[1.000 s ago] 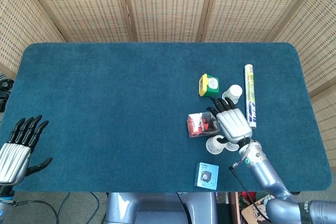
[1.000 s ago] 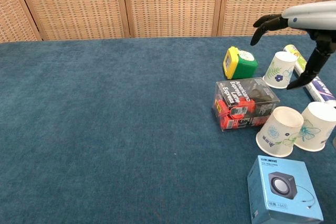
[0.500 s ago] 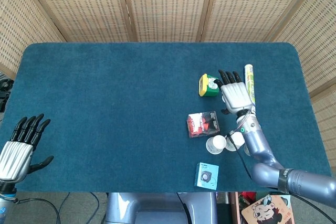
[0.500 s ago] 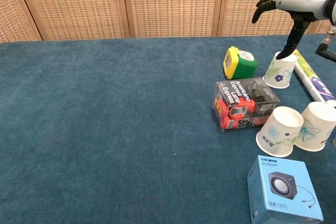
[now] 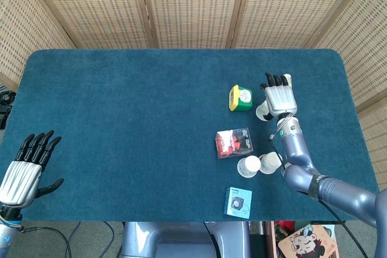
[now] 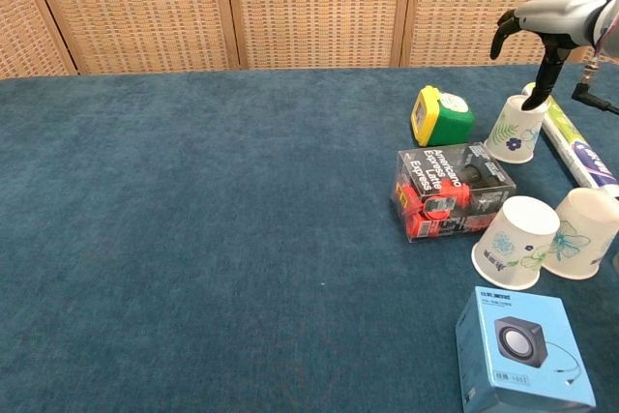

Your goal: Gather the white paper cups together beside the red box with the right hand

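Two of three cups parked, last one pending.

Red box (image 6: 453,191) has two white paper cups (image 6: 515,242) touching, just beside it; third cup (image 6: 515,129) stands apart near the green box (image 6: 440,116), right hand (image 5: 279,96) over it, fingers spread, gripping nothing.

Three white paper cups stand upside down on the table: one far cup (image 6: 513,129) beside the long tube, and a near pair, the left cup (image 6: 515,242) and the right cup (image 6: 583,233), touching each other. There is one red box (image 6: 452,191), one green and yellow container (image 6: 441,116), one long white tube (image 6: 572,143) lying flat, and one light blue carton (image 6: 523,352) printed with a small speaker. Two robot hands show, the right hand (image 5: 279,96) above the far cup and the left hand (image 5: 25,168) at the table's near left edge
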Controlling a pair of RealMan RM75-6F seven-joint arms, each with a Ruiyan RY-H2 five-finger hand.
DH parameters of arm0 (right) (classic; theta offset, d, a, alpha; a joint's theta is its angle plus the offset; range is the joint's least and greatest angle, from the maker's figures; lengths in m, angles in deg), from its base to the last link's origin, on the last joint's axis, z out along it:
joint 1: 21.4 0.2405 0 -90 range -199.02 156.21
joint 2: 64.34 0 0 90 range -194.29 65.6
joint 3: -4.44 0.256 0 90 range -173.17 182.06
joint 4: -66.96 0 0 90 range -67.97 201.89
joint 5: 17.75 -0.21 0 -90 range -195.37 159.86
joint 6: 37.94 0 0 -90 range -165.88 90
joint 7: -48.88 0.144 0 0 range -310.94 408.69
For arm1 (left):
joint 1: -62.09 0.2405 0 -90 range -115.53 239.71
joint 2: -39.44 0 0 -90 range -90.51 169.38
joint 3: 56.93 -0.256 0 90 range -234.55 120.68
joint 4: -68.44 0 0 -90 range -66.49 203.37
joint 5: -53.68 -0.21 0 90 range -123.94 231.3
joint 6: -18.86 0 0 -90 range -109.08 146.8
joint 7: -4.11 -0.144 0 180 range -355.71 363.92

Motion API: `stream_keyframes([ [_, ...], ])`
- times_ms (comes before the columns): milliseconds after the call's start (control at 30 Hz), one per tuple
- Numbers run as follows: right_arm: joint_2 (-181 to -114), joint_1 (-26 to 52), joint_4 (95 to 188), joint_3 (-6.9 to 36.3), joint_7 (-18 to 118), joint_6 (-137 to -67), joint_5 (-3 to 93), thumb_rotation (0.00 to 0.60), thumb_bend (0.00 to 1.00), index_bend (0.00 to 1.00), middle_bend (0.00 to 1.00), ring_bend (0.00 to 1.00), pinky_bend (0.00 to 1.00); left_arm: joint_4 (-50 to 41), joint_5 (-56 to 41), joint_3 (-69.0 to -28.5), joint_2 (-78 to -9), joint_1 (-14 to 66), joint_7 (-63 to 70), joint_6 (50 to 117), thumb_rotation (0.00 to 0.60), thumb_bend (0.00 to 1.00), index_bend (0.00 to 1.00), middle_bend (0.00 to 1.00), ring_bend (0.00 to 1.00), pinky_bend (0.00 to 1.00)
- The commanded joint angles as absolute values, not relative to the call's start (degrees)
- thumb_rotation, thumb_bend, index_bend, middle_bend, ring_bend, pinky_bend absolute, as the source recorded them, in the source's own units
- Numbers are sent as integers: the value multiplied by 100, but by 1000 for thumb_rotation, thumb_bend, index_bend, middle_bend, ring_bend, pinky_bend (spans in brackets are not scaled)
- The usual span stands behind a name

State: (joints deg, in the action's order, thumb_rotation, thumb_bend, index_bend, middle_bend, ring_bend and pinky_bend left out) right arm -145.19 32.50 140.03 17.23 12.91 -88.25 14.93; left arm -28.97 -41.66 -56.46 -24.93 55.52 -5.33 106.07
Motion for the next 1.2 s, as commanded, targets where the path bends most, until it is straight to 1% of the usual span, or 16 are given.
stream_keyframes([
  [33, -14717, 3249, 13619, 1701, 1446, -8674, 1493, 600, 120, 290, 0, 0, 0, -2904, -4160, -5648, -2499, 5554, -549, 10609, 600, 179, 0, 0, 0, 0],
  [400, -14935, 3238, 13134, 1644, 1541, -8444, 1527, 600, 120, 290, 0, 0, 0, -2908, -4091, -5648, -2524, 5514, -617, 10515, 600, 181, 0, 0, 0, 0],
  [767, -15310, 3227, 12280, 1592, 1656, -8102, 1571, 600, 120, 292, 0, 0, 0, -2910, -4037, -5645, -2535, 5491, -644, 10471, 600, 179, 0, 0, 0, 0],
  [900, -15469, 3184, 11967, 1612, 1836, -7967, 1672, 600, 120, 316, 0, 0, 0, -2912, -4015, -5645, -2547, 5478, -672, 10441, 600, 179, 0, 0, 0, 0],
  [1067, -15616, 3144, 11708, 1652, 2050, -7896, 1868, 600, 119, 380, 0, 0, 0, -2916, -3984, -5655, -2563, 5446, -719, 10361, 600, 179, 0, 0, 0, 0],
  [1200, -15727, 3132, 11495, 1650, 2097, -7876, 2021, 600, 120, 405, 0, 0, 0, -2924, -3972, -5656, -2565, 5439, -721, 10352, 600, 179, 0, 0, 0, 0],
])
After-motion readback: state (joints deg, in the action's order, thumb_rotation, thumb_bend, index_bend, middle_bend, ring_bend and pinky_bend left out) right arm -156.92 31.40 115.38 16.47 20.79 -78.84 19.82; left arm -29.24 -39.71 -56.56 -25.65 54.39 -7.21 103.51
